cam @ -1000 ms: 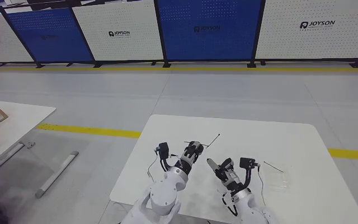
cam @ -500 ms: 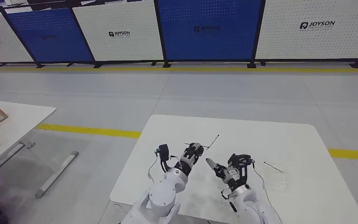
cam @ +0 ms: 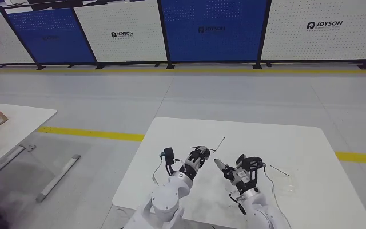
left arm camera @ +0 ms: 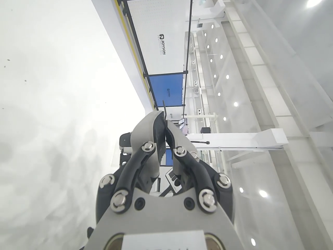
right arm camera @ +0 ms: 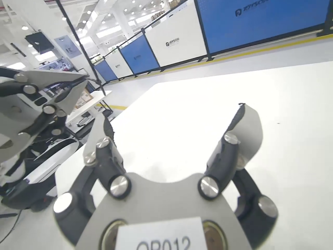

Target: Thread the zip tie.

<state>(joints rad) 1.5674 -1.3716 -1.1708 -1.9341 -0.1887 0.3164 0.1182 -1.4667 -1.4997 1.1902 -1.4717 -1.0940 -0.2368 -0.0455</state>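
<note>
The left gripper point(cam: 200, 151) is clamped on a thin black zip tie point(cam: 218, 142) over the near part of the white table point(cam: 257, 134). The tie's long axis slants toward the table's far side. The right gripper point(cam: 219, 164), just beside it, has its fingers spread wide and empty. Beyond the table, blue and white panels point(cam: 213, 30) bear small logos.

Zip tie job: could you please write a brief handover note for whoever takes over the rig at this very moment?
Left gripper: shut on the zip tie, holding it over the table.
Right gripper: open, empty, close beside, not touching the tie.
A spare tie lies on the table by the right arm.
Done: tie picked up. Left: thread it; it is bent, no loop.
</note>
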